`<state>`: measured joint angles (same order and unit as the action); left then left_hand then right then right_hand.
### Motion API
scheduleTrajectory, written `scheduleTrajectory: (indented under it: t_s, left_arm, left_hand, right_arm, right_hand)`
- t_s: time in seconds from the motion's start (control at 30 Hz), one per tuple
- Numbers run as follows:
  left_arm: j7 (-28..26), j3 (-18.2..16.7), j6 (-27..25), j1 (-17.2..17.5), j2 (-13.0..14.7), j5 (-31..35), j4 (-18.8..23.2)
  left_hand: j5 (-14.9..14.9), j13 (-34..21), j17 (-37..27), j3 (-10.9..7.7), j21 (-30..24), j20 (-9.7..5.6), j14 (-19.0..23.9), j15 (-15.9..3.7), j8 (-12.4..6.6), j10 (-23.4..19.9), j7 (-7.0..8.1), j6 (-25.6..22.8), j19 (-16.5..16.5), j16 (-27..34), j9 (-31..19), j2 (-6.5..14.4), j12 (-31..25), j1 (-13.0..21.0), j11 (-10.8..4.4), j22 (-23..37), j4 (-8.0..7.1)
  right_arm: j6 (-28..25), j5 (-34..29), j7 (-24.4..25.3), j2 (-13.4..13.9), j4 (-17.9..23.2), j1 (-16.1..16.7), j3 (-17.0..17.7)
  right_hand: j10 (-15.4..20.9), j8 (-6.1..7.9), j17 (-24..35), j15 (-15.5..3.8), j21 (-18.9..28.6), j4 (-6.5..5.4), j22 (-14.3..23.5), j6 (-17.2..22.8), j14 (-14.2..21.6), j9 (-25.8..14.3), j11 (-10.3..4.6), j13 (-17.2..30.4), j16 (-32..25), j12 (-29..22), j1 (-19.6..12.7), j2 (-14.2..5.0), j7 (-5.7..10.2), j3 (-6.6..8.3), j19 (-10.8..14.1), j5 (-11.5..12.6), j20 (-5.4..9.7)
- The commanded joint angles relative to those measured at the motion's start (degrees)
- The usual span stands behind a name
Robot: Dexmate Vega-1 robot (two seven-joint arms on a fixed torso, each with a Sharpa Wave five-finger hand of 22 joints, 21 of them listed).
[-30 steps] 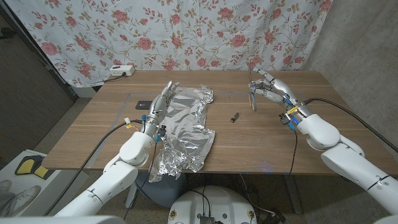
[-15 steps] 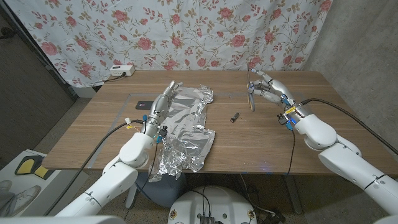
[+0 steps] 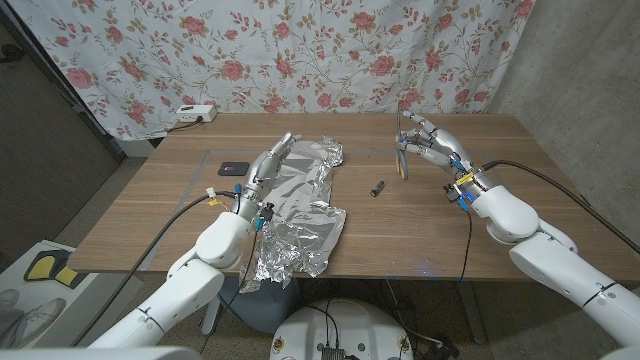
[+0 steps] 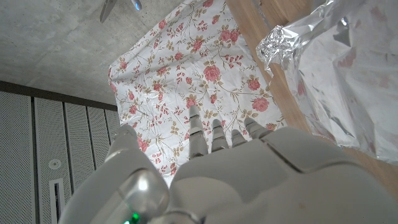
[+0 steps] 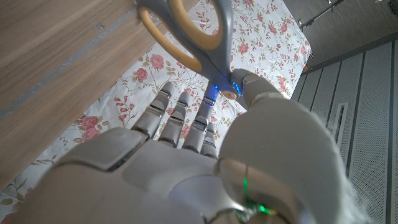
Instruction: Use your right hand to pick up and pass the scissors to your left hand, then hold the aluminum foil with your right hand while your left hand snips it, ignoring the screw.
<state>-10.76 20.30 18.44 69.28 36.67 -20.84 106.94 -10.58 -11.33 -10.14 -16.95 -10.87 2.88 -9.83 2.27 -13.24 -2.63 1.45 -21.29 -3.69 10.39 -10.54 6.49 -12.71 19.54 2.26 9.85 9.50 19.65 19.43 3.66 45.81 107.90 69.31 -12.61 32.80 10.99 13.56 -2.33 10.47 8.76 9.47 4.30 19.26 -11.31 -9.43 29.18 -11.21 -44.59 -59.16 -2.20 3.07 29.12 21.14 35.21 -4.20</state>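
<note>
1. Holding the scissors up off the table, the right hand sits in the upper right of the head view.
2. In the right wrist view, the scissors have yellow and grey handles, and the thumb and fingers pinch them near the middle.
3. In the head view, the scissors point mostly up and down, and the handles are at the low end.
4. The left hand is left of the middle in the head view, with its fingers straight and close together.
5. It holds nothing, and it reaches over the left edge of the foil.
6. It does not touch the foil.
7. In the left wrist view, the left hand is at the bottom and the foil is at the right.
8. The foil is big, shiny and wrinkly. It lies in the middle of the table, and its low end hangs past the near edge.
9. The small dark screw lies on the wood between the foil and the right hand, touching neither.
10. A black phone lies just left of the left hand.
11. A white power strip sits at the far left edge of the table.
12. A flowery cloth hangs behind the table.
</note>
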Motion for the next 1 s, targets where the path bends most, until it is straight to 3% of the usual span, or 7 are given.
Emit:
scheduleTrajectory:
  t_s: [0.03,0.37,0.73,1.0]
  left_arm:
    - [-2.6,1.1,-4.3,-0.4,1.1,5.0,4.3]
    - [-2.2,1.3,-7.3,0.6,2.7,4.8,7.9]
    - [-3.1,1.5,-8.2,1.0,3.0,6.4,9.0]
    - [-5.0,2.4,-11.9,0.4,3.1,9.5,10.4]
  left_hand:
    - [-0.2,-0.3,0.0,-0.89,-0.1,0.69,-0.7,0.55,-0.47,0.2,0.10,-0.6,0.0,0.0,-0.3,0.0,0.0,1.5,0.02,0.2,0.29]
    - [-0.2,-0.4,0.0,-2.07,-0.1,1.50,-0.8,1.07,-1.00,0.5,1.07,-2.6,0.0,0.0,-0.4,-0.2,0.0,4.4,0.21,0.2,0.94]
    - [-0.2,-0.4,0.0,-2.59,-0.1,1.64,-1.3,1.28,-0.95,0.9,0.66,-3.0,-0.1,-0.1,-0.4,-0.6,0.1,5.9,0.49,0.2,1.02]
    - [-0.1,-0.4,0.0,-2.95,-0.1,1.67,-1.6,1.38,-0.76,1.1,0.30,-2.9,-0.2,-0.1,-0.4,-0.7,0.1,6.8,0.42,0.2,0.98]
  right_arm:
    - [0.9,0.8,0.1,-1.0,0.3,-0.1,-0.7]
    - [0.7,1.8,-1.0,-1.4,-0.3,-1.5,-1.7]
    - [0.2,2.4,-1.6,-1.4,0.1,-2.3,-2.4]
    - [-0.1,2.9,-1.5,-1.7,0.5,-2.2,-2.9]
  right_hand:
    - [1.4,0.15,0.2,-9.36,0.3,-0.13,0.2,0.5,0.0,-0.1,-1.40,3.0,-0.1,-0.3,-0.2,-0.55,0.22,0.70,0.0,0.5,-0.01]
    - [1.4,0.24,0.2,-9.32,0.1,-0.12,0.2,0.9,0.0,-0.1,-1.37,3.0,-0.1,-0.5,0.1,-0.44,0.42,1.00,-0.6,0.8,-0.49]
    - [1.1,0.23,0.1,-9.38,0.1,-0.06,0.2,1.1,-0.3,-0.1,-1.31,3.0,0.0,-0.6,0.3,-0.26,0.61,1.34,-0.9,1.2,-0.65]
    - [0.9,0.16,0.1,-9.34,0.1,-0.12,0.2,1.0,-0.4,-0.1,-1.36,2.9,-0.1,-0.7,0.5,-0.22,0.75,1.42,-1.1,1.4,-0.88]
